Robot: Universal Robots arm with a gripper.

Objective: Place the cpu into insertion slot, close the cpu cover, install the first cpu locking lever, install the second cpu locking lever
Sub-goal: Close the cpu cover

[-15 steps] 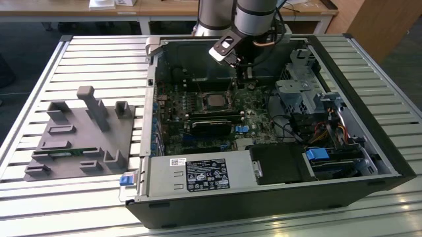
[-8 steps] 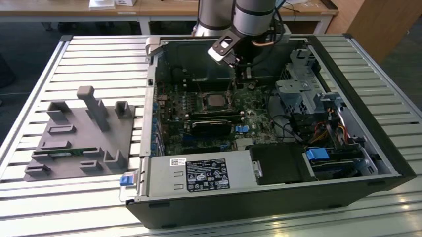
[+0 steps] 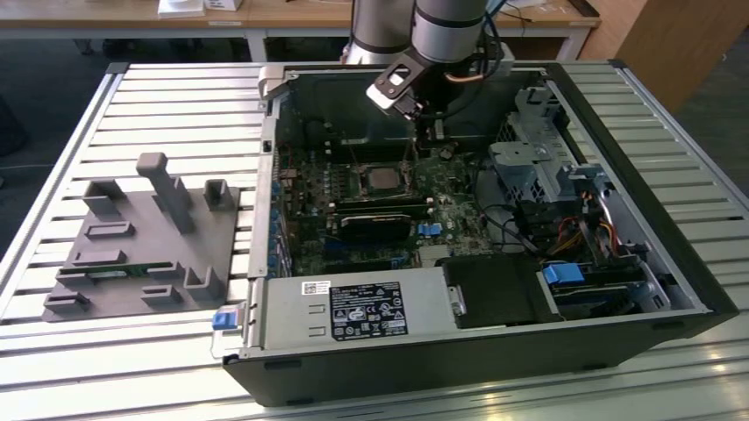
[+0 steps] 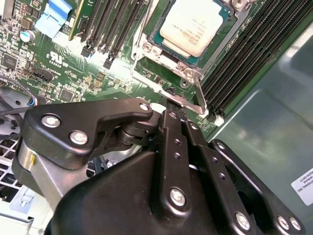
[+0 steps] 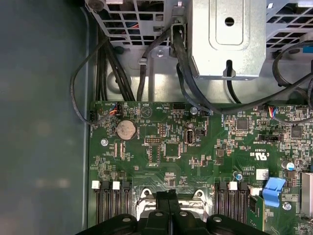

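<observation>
Exterior view: gripper (image 3: 429,133) low inside the computer case (image 3: 492,368), near the cpu (image 3: 381,178), which lies seated in the insertion slot (image 3: 357,180); second wrist view: jaws drawn together, nothing seen between them, tips at the edge of the cpu cover (image 4: 164,87), apparently not yet down over the chip; first wrist view: fingers (image 5: 164,198) meet above the socket; judged step: closing the cover; press evenly on its free edge, so the frame drops flat without nudging the chip.

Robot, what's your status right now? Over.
Gripper shut, tips just off the slot. Cpu seated in it. Nothing seen blocking.
</observation>
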